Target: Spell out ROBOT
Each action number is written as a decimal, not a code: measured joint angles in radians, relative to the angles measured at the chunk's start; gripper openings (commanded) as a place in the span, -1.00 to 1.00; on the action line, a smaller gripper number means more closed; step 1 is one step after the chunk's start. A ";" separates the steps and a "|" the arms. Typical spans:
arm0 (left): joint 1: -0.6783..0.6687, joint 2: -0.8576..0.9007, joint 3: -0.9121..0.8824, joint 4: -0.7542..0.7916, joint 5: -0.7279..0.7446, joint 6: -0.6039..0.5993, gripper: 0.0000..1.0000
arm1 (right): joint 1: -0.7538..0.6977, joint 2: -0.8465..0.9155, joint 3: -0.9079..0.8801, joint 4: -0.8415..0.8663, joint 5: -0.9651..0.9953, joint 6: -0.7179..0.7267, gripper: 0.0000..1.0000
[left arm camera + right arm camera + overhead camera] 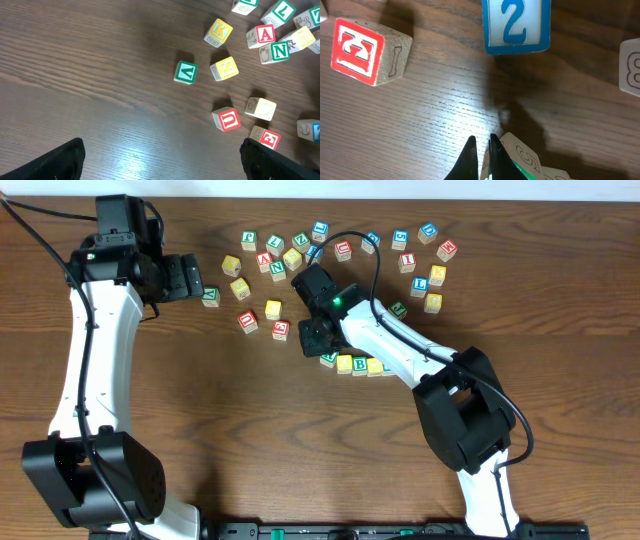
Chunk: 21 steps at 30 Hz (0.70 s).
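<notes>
A short row of cubes lies under my right arm: a green-bordered cube, a yellow one, the green B and another yellow one. The arm hides the row's right end. My right gripper is shut with nothing between its fingers. Its tips are low over the wood, just left of the green-bordered cube. My left gripper is wide open over bare wood at the far left, holding nothing.
Loose letter cubes are scattered across the back: red A, green N, yellow K, yellow S, green V, red U. A red cube and a blue 2 cube lie ahead of the right fingers.
</notes>
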<state>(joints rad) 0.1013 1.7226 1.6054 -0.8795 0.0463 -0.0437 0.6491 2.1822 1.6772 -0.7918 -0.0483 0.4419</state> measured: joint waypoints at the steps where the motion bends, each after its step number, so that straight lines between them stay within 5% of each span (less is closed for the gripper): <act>1: 0.000 0.000 0.000 0.000 0.000 0.000 0.95 | 0.000 0.000 -0.002 -0.002 0.000 -0.001 -0.93; 21: 0.000 0.000 0.000 0.000 0.000 0.000 0.95 | -0.023 -0.035 -0.006 -0.065 -0.011 -0.036 -0.89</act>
<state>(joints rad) 0.1013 1.7226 1.6054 -0.8795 0.0463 -0.0437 0.6258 2.1468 1.6714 -0.8566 -0.0597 0.4061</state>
